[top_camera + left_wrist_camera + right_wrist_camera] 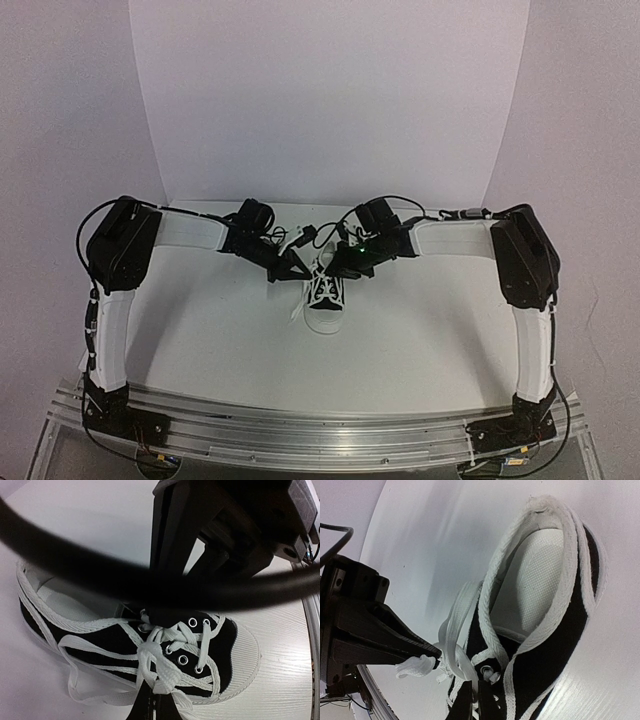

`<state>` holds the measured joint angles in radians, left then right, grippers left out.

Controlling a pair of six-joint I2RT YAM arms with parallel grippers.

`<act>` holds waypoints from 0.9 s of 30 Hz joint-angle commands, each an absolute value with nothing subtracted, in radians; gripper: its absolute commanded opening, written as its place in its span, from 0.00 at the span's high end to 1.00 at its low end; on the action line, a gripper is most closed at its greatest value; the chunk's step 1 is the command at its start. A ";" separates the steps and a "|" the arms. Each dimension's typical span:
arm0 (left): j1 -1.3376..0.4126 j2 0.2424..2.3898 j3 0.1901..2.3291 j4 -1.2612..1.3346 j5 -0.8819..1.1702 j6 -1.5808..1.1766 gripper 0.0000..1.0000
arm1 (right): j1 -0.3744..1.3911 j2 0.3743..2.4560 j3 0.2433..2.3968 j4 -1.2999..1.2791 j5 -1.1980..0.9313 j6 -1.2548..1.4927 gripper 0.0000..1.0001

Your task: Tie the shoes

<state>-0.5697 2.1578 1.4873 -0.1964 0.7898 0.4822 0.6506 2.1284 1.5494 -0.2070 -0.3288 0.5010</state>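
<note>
- The white table (pixel 200 330) fills the lower half of the overhead view. Its near edge is cut off behind the metal rail (pixel 320 425) where the arms are bolted.
- The left arm (pixel 190 232) and right arm (pixel 460 240) rise from the bottom corners, bend at the elbows and reach inward. Their wrists meet at the frame's centre.
- The sneaker (pixel 326 300) stands on the table at centre, sole down, with its white toe cap (pixel 245 650) toward the bottom of the overhead view. Its heel end shows between the grippers there.
- Both wrist cameras show the white lining (pixel 535 580) inside the opening.
- A blurred black cable (pixel 75 562) sweeps across the left wrist view and hides part of the shoe's collar.
- The laces (pixel 150 655) cross the eyelets and trail loose along the shoe's side. From overhead they are too small to follow.
- The left gripper (pixel 432 655) enters from the left of the right wrist view. Its fingers are clenched on a frayed lace end beside the shoe.
- The right gripper (pixel 160 615) drops from the top of the left wrist view onto the laces at the tongue. In its own view the fingers sit close together at the bottom edge, cropped. I cannot tell whether they are pinching a lace.
</note>
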 commanded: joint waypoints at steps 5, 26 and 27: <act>-0.575 2.157 1.544 -0.165 0.789 0.522 1.00 | 0.652 2.125 1.570 -0.220 -0.333 0.500 0.90; -0.608 2.174 1.596 -0.278 0.784 0.572 1.00 | 0.650 1.959 1.460 -0.106 -0.200 0.569 1.00; -0.612 2.180 1.609 -0.294 0.782 0.578 1.00 | 0.650 1.948 1.447 -0.084 -0.198 0.574 1.00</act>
